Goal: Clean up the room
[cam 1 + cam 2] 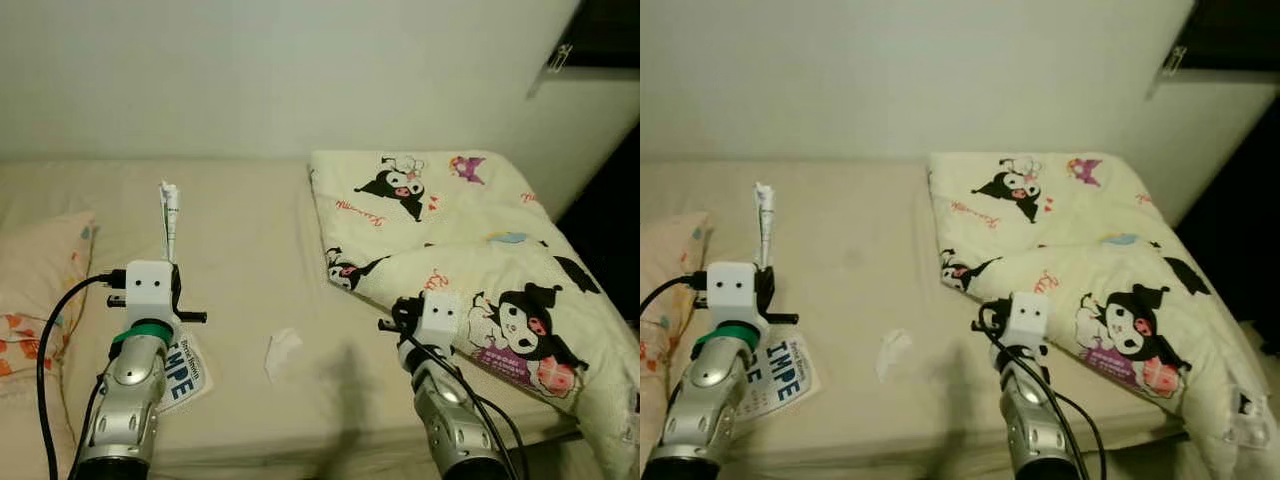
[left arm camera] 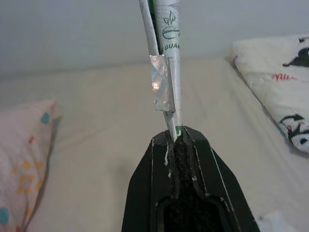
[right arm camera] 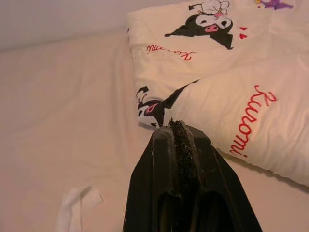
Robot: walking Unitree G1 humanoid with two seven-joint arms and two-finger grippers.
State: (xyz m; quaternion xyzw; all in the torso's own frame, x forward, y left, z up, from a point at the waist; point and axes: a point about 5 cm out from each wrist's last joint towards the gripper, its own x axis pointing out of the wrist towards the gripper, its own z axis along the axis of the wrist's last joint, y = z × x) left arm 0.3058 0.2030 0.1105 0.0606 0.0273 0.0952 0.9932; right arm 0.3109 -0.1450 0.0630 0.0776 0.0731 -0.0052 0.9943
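My left gripper is shut on a flattened white wrapper with green print and a strip of silver foil. The wrapper stands upright above the beige bed, over its left part. My right gripper is shut with nothing in it and hovers over the bed's near edge, just in front of the folded cartoon blanket. Between the two arms a crumpled white tissue lies on the sheet. Beneath the left arm lies a white paper with dark blue letters.
The cream blanket with black cartoon figures covers the right half of the bed and hangs over its near right corner. A peach patterned pillow lies at the left. A pale wall stands behind the bed, and a dark gap runs along the right.
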